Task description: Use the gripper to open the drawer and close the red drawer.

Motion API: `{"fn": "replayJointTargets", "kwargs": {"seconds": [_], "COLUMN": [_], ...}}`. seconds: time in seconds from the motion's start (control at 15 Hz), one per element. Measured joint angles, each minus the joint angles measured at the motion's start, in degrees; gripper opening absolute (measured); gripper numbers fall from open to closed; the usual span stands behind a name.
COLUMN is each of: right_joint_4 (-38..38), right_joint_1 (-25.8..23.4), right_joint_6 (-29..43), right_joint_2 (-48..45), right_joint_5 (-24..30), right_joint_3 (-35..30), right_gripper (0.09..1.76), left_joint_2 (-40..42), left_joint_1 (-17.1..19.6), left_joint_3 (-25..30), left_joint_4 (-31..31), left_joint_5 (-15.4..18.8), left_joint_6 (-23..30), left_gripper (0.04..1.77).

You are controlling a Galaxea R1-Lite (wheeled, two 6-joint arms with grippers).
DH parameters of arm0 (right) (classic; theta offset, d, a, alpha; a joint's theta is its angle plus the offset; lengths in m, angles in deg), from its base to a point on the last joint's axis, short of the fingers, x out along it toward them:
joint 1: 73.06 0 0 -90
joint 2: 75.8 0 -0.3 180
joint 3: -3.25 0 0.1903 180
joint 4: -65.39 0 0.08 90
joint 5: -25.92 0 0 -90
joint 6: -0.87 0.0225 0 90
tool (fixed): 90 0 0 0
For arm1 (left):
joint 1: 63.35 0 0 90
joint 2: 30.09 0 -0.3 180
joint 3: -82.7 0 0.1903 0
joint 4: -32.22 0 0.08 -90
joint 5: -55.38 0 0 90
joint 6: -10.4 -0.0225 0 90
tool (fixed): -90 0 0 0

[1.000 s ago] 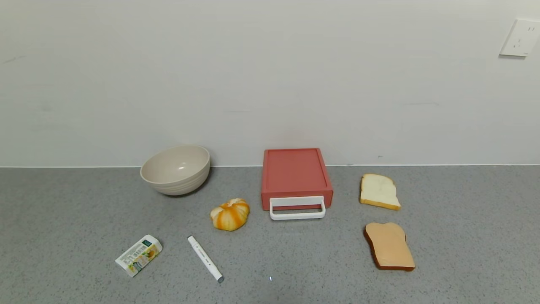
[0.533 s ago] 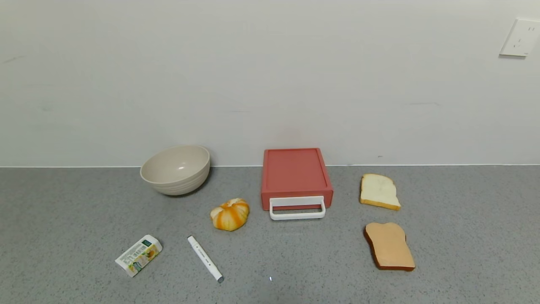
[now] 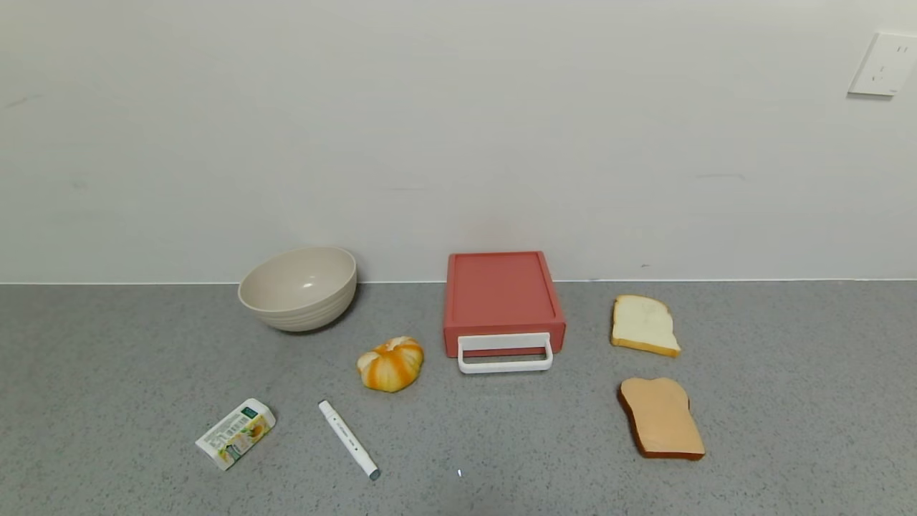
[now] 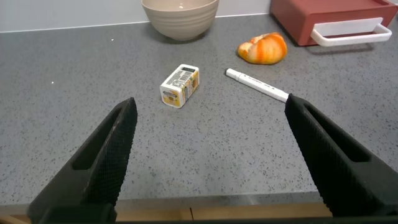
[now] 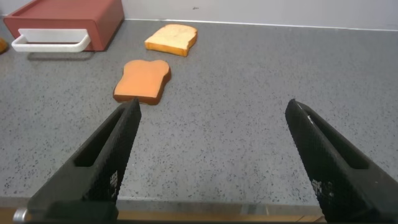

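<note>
The coral-red drawer (image 3: pixel 501 294) sits shut against the back wall at the middle of the grey counter, its white loop handle (image 3: pixel 505 352) facing me. It also shows in the left wrist view (image 4: pixel 323 15) and the right wrist view (image 5: pixel 68 18). Neither arm shows in the head view. My left gripper (image 4: pixel 211 115) is open and empty over the counter's front edge, far short of the drawer. My right gripper (image 5: pixel 214 115) is open and empty over the front edge, to the drawer's right.
A beige bowl (image 3: pixel 299 287) stands left of the drawer. An orange-and-white pumpkin (image 3: pixel 391 363), a white marker (image 3: pixel 348 438) and a small carton (image 3: pixel 236 433) lie front left. Two bread slices (image 3: pixel 643 325) (image 3: pixel 662 418) lie to the right.
</note>
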Motion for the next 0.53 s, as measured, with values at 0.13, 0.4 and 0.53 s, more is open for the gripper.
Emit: {"fn": "replayJointTargets", "kwargs": {"seconds": [0.13, 0.4, 0.53], "right_joint_4": [0.0, 0.0, 0.0], "right_joint_1": [0.0, 0.0, 0.0], "right_joint_6": [0.0, 0.0, 0.0], "right_joint_2": [0.0, 0.0, 0.0], "right_joint_5": [0.0, 0.0, 0.0], "right_joint_3": [0.0, 0.0, 0.0], "right_gripper": [1.71, 1.71, 1.71], "left_joint_2": [0.0, 0.0, 0.0], "left_joint_1": [0.0, 0.0, 0.0], "left_joint_3": [0.0, 0.0, 0.0], "left_joint_4": [-0.1, -0.1, 0.0], "left_joint_5": [0.0, 0.0, -0.1], "left_joint_6": [0.0, 1.7, 1.8], "left_gripper": [1.72, 1.72, 1.72]}}
